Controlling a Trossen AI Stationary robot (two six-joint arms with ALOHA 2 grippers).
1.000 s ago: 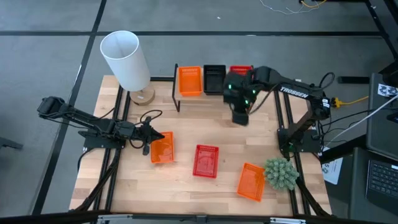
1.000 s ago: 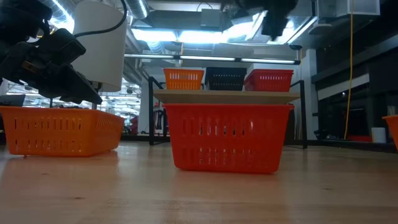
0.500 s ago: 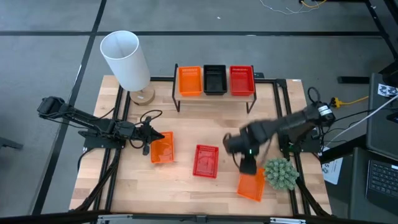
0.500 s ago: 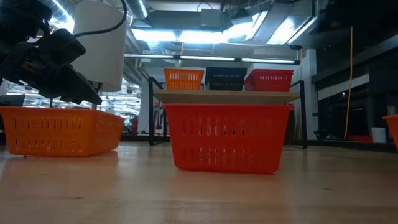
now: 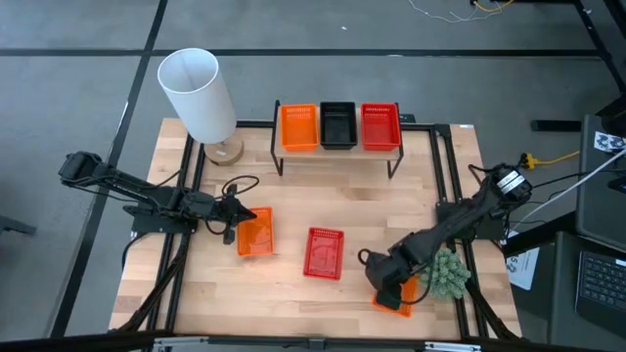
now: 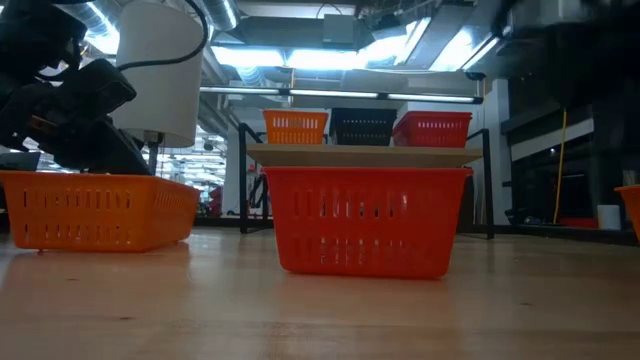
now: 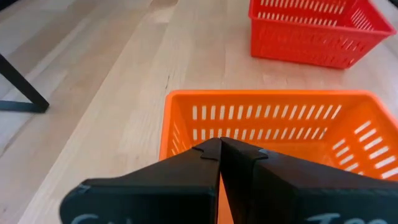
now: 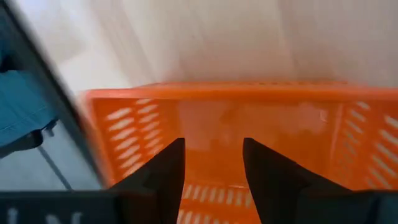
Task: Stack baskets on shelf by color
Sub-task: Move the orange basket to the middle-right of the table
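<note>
Sitting on the shelf (image 5: 337, 149) at the table's far edge are three baskets in a row: orange (image 5: 299, 127) on the left, black (image 5: 338, 125) in the middle, red (image 5: 380, 127) on the right; how many are stacked in each I cannot tell. Three more lie on the table (image 5: 323, 196), all empty: an orange one (image 5: 256, 233) on the left, a red one (image 5: 324, 253) in the middle, and another orange one (image 5: 395, 293) near the right front corner, just beside a green plant (image 5: 448, 274). The left gripper (image 7: 220, 148) is at the left orange basket's rim with its jaws closed, nothing seen between them. The right gripper (image 8: 213, 163) hangs over the right orange basket, jaws open, holding nothing. A white lamp (image 5: 201, 95) stands at the far left. Bare wood lies between shelf and loose baskets
</note>
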